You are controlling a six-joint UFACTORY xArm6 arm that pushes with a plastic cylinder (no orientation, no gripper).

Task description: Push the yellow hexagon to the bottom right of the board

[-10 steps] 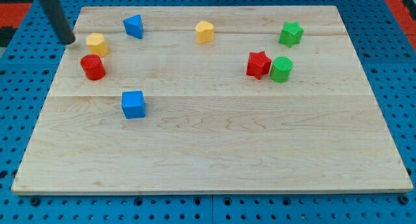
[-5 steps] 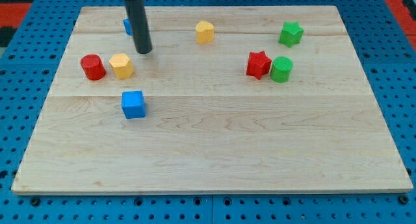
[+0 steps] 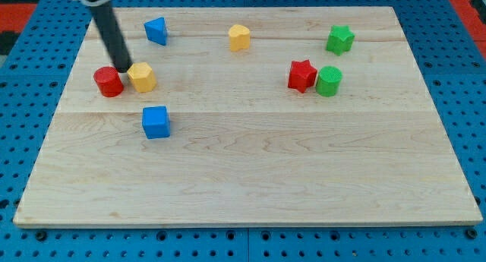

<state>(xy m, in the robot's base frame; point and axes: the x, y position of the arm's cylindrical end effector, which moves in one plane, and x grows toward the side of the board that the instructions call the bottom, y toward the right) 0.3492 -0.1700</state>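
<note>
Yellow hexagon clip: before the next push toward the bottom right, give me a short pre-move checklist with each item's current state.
1. My tip behind the yellow hexagon, on its upper-left side: ok.
2. Tip touching the hexagon: cannot tell, very close.
3. Red cylinder clear of the tip: not ok, right beside it.
4. Blue cube off the diagonal path: cannot tell, sits just below the hexagon.
5. Hexagon at the bottom right of the board: not ok, still in the upper left.
</note>
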